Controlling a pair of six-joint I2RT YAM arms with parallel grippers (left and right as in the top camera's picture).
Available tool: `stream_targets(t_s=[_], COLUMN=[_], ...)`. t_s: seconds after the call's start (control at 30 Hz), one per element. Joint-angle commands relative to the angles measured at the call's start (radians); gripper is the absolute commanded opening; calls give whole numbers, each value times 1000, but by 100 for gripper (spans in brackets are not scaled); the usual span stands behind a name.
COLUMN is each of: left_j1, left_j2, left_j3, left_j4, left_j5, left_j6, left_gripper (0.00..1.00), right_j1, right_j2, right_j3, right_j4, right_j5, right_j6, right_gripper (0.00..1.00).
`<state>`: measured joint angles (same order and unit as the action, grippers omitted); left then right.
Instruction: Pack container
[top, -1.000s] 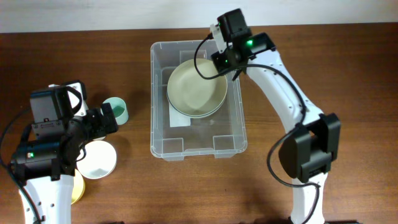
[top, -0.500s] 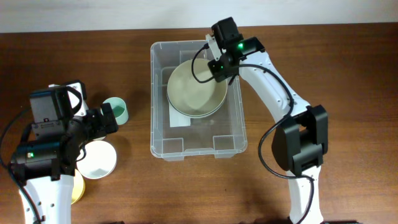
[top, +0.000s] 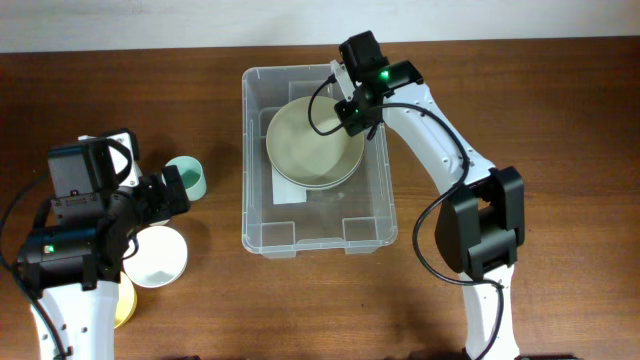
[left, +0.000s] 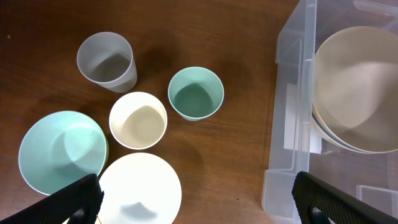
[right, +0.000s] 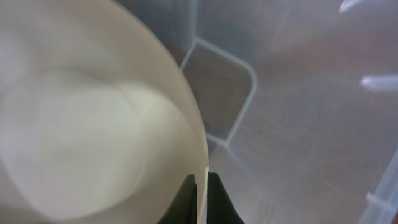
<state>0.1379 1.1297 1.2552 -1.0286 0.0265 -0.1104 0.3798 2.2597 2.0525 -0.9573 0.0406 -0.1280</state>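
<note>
At twelve o'clock on the table the container (top: 318, 228) is sitting open. I am holding the cream bowl (top: 310, 142) inside its far half, the right gripper (top: 350, 110) clenched on the rim at one o'clock so the bowl is hanging level for nesting. The tub wall is crowding that wrist at three o'clock. At nine o'clock the left gripper (top: 170, 193) is hanging released and empty above the white bowl (left: 140, 186), teal cup (left: 196, 93) and cream cup (left: 138, 119).
</note>
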Motion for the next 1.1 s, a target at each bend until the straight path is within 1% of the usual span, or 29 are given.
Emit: stream_targets(t_s=[0.0,0.07,0.23,0.3,0.37,0.5,0.53,0.63,0.77,0.8,0.83,0.87,0.97,1.07], left_j1=[5,5,5,5,5,5,5,5,5,5,5,5,5,5], left_j2=[2,2,2,2,2,2,2,2,2,2,2,2,2,2], left_j3=[20,20,20,20,20,20,20,20,20,20,20,20,20,20], left_j4=[2,2,2,2,2,-2,-2,-2,-3,-2,0,0,2,0], left_j5=[7,7,3,3,3,3,3,3,3,3,3,3,4,4], left_j6=[-9,-9,-9,-9,-8,-8,-8,-8,-8,-9,-9,-9,-8,-8], left_gripper=[99,99,100,100,100,100,100,99,99,100,100,100,100,100], right_j1=[8,8,3,3,3,3,5,6,6,6,6,6,6,6], right_j2=[-129,-203,-395,-488,-534,-637,-651,-774,-975,-1053,-1122,-1156,-1233,-1286], right_j3=[81,112,119,119,119,118,111,39,-95,-157,-224,-266,-373,-465], right_j4=[-54,-114,-277,-401,-480,-739,-742,-742,-742,-741,-741,-741,-740,-728], right_j5=[48,93,176,215,233,269,261,229,229,230,241,266,336,371], right_j6=[13,69,282,399,464,666,666,688,733,740,740,755,808,810], right_gripper=[7,11,15,16,16,16,15,16,17,22,32,47,58,61])
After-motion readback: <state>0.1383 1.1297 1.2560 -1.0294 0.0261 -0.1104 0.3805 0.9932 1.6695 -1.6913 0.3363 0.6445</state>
